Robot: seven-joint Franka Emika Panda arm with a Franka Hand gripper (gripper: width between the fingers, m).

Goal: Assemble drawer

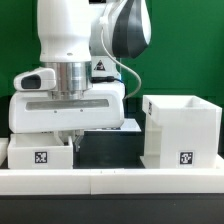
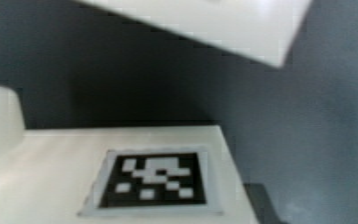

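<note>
While the arm's two-finger gripper (image 1: 72, 135) hangs low over the black table (image 1: 110, 150), its fingers are nearly closed, apparently on something thin between them. Just beside it, toward the exterior view's left, sits a small white open-top plastic tray (image 1: 40, 155) bearing a square tag. The large white cube-shaped housing (image 1: 180, 130) stands apart on its other side, no tray visibly inside. Assembly looks barely begun: the trays are not yet in the housing.

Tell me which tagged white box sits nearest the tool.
The low tray at the exterior view's left, beside the tool; the taller box stands at that view's right.
</note>
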